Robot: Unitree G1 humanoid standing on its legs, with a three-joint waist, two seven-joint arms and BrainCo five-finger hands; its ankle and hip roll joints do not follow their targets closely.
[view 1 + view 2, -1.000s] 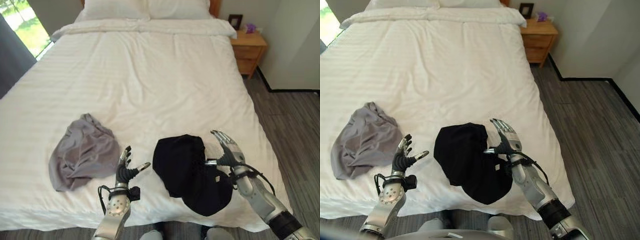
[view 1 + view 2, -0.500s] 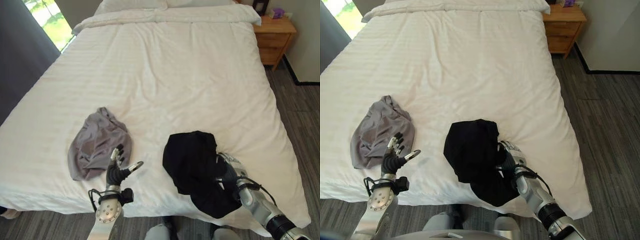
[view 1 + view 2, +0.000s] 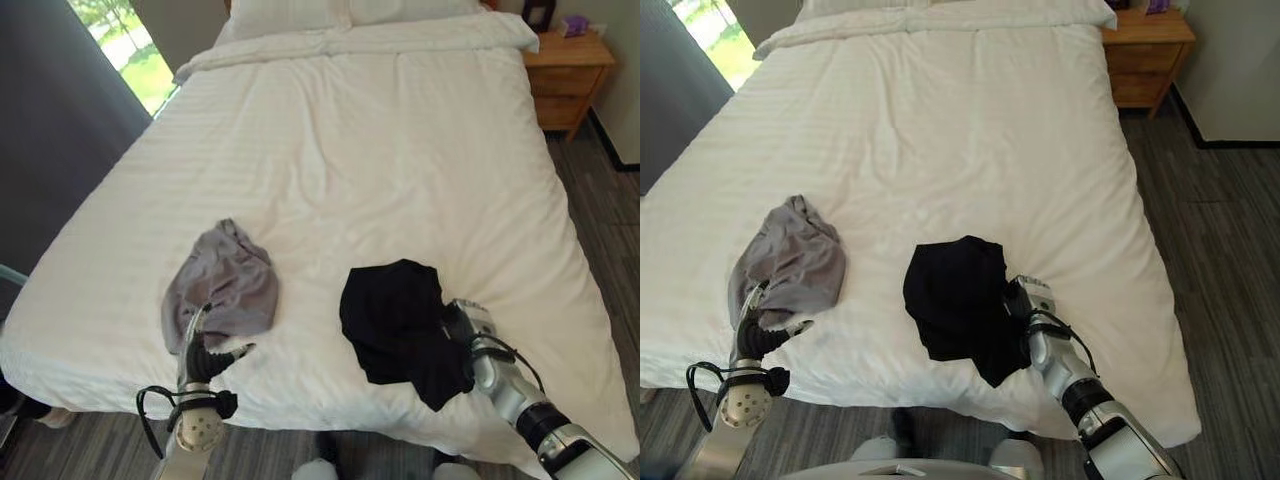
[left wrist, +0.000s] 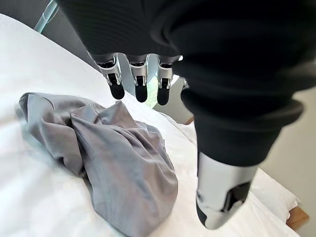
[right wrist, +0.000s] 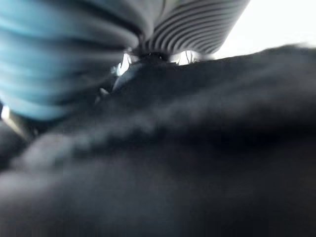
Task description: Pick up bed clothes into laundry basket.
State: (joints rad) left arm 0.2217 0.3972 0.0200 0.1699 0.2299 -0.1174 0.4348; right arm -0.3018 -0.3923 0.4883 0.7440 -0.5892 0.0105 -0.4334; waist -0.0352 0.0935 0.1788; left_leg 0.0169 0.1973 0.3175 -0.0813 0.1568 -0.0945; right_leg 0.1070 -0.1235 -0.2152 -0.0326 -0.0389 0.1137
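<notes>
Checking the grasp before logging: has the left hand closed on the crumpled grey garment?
No: the left hand hovers open above the crumpled grey garment, fingers straight.

We stand at the foot of the bed (image 3: 400,150); two crumpled garments lie on its near part, one garment (image 3: 222,285) to the left, the other garment (image 3: 400,318) to the right, well apart; our left hand (image 3: 203,352) sits at the near edge of the left garment, just before it; our right hand (image 3: 468,325) lies against the right side of the other garment, partly tucked into it; pillows (image 3: 350,12) rest at the far end of the bed; a nightstand (image 3: 568,65) stands beyond the bed's far right corner; a window (image 3: 125,40) lies past the far left corner; floor (image 3: 1230,250) runs along the bed's right side.
</notes>
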